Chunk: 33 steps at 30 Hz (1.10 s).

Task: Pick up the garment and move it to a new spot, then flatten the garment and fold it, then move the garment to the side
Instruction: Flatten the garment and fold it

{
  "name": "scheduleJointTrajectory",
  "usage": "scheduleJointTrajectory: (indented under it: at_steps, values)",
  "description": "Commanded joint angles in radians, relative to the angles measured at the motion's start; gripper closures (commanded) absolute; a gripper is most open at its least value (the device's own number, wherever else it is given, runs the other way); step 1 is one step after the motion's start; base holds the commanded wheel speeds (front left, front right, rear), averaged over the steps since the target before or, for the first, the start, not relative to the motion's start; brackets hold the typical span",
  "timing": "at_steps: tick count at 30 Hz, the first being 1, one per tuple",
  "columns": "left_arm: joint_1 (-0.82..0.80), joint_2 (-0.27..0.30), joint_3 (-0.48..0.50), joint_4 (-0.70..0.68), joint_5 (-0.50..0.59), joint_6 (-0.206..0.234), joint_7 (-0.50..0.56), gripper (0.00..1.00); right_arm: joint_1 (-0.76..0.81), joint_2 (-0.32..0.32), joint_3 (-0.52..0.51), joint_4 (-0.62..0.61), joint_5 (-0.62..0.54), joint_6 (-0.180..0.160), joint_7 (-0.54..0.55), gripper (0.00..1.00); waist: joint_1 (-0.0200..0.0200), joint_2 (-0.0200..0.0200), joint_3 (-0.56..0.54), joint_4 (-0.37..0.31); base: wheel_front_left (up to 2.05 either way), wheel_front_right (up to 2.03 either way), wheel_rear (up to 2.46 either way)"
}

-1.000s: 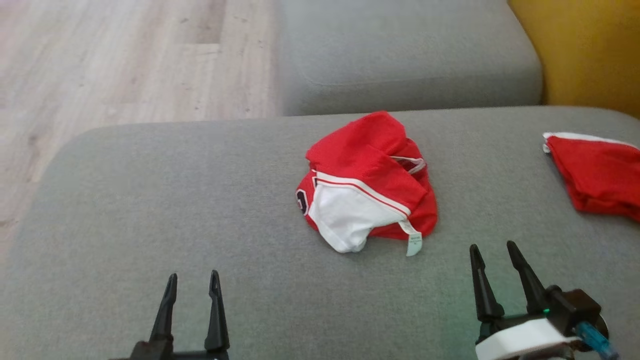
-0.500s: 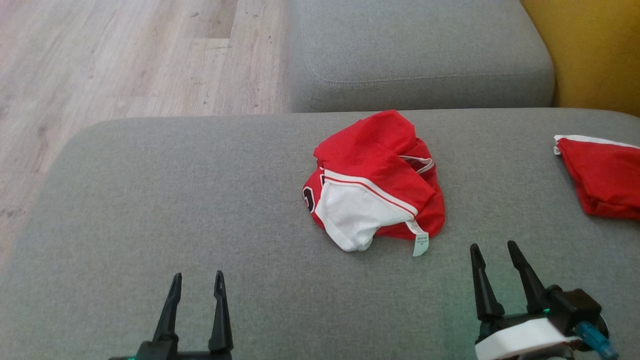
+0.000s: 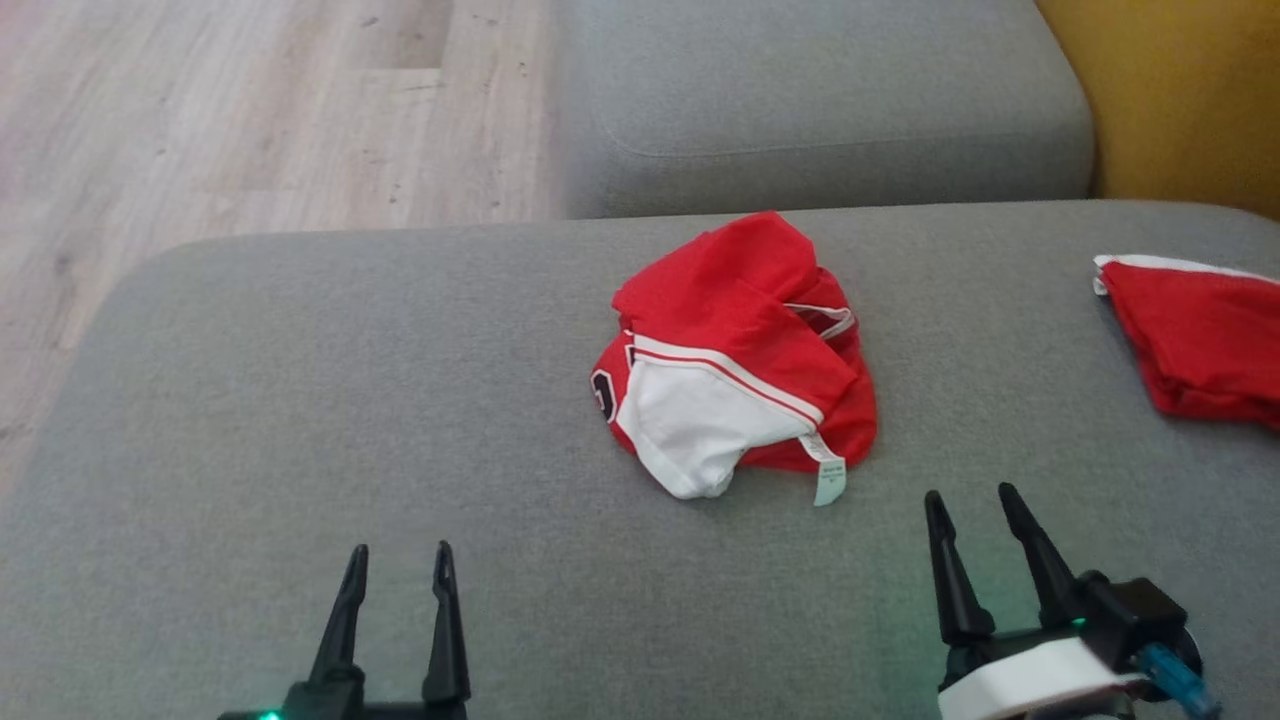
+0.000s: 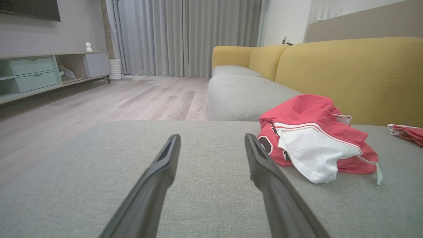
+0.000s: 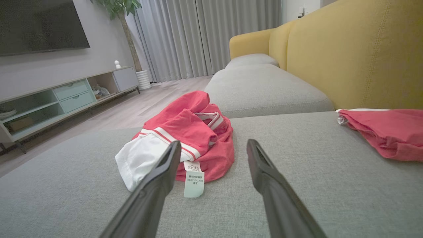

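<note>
The crumpled red-and-white mesh jersey [image 3: 740, 350] lay on the grey fabric sofa seat [image 3: 350, 400], ahead and left of the nearer right gripper [image 3: 968, 495], farther ahead-right of the left gripper [image 3: 401, 550], both pairs of jaws spread wide and empty.

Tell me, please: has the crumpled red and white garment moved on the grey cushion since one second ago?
No. The garment sits at the same place against the far edge of the grey cushion and beside the other red cloth. The whole picture shifted a little, so the camera moved.
</note>
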Motion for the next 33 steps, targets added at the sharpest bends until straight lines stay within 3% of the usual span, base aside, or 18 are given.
scheduleJointTrajectory:
  at_steps: [1,11,16,25,33]
  values:
    - [-0.044,-0.003,0.02,-0.036,0.01,0.003,-0.009,0.0,-0.041,-0.004,0.031,-0.028,-0.003,-0.001,-0.003,0.0,0.0,-0.0001,0.007,-0.01,0.0,0.0,0.0]
    - [-0.202,-0.003,-0.097,0.01,0.064,-0.028,-0.009,0.0,-0.085,-0.006,0.091,-0.065,-0.012,-0.001,-0.003,0.0,0.0,-0.0001,0.096,-0.152,0.0,0.0,0.0]
    - [-0.438,-0.003,-0.218,0.187,0.126,-0.021,-0.009,0.0,-0.15,-0.014,0.135,-0.095,-0.008,-0.001,-0.003,0.0,0.0,-0.0001,0.21,-0.286,0.0,0.0,0.0]
    - [-0.737,-0.003,-0.395,0.469,0.084,0.077,0.017,0.0,-0.209,-0.011,0.157,-0.103,0.005,-0.001,-0.003,0.0,0.0,-0.0001,0.337,-0.432,0.0,0.0,0.0]
    - [-0.91,-0.003,-0.483,0.682,0.09,0.184,0.021,0.0,-0.238,-0.005,0.173,-0.099,0.018,-0.001,-0.003,0.0,0.0,-0.0001,0.386,-0.479,0.0,0.0,0.0]
